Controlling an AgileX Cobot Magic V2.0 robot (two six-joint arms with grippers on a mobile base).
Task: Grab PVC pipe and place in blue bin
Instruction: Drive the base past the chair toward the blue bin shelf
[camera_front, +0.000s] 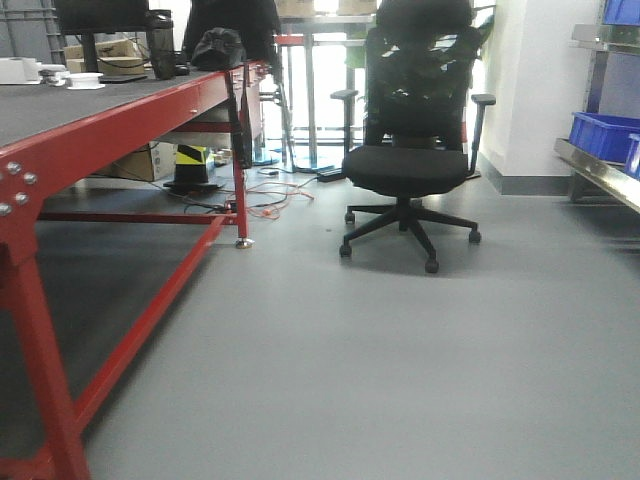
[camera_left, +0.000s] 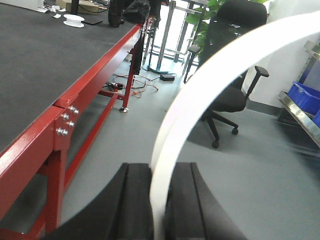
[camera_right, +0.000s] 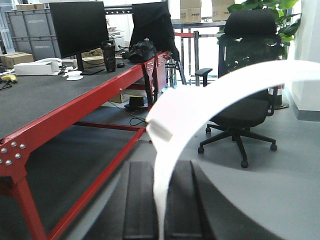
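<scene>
Exterior front-facing view: neither arm shows here. A red desk (camera_front: 100, 108) runs along the left, a black office chair (camera_front: 408, 150) stands on the open floor, and the blue bin (camera_front: 600, 135) sits on a metal shelf at the far right, well apart from the desk.

Left wrist-mounted view: the left fingers (camera_left: 131, 200) are drawn in narrow on the PVC pipe (camera_left: 200, 95). It rises from between them and sweeps up and to the right in a broad white curve, held in the air off the desk's edge. The bin appears at the right edge, beyond the chair.

Right wrist-mounted view: the right fingers (camera_right: 137, 200) are likewise closed on a white curve of pipe standing up between them. Whether it is the same piece I cannot tell.

By my reading the grab is done and the carry is in hand. The next move calls for travel rightward to the shelf, bringing the pipe over the bin's rim before the fingers let go.
</scene>
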